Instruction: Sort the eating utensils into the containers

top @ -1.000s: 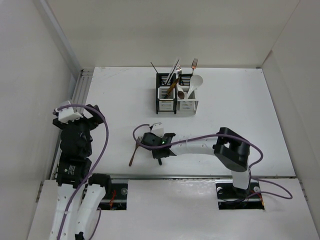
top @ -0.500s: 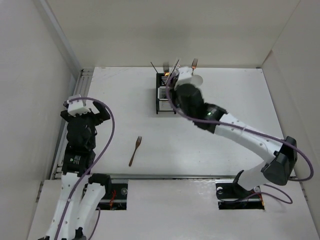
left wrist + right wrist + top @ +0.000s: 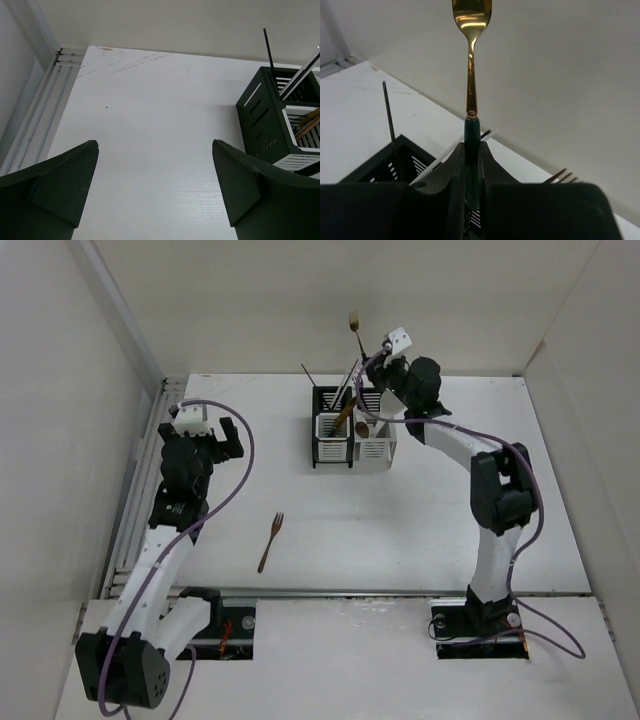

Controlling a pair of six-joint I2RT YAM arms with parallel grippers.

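My right gripper is shut on the dark handle of a gold fork and holds it upright, tines up, just behind the two joined containers: the black caddy and the black-and-white caddy. In the right wrist view the gripper clamps the fork above the black caddy frame. Chopsticks and a brown spoon stand in the caddies. A copper fork lies on the table. My left gripper is open and empty, left of the caddies, also in its wrist view.
White walls close the table at the back and on both sides. A metal rail runs along the left edge. In the left wrist view the black caddy with a black chopstick sits at the right.
My right gripper has gone from the middle of the table to behind the caddies and now holds the gold fork upright. My left gripper has moved farther up the table, toward the caddies.
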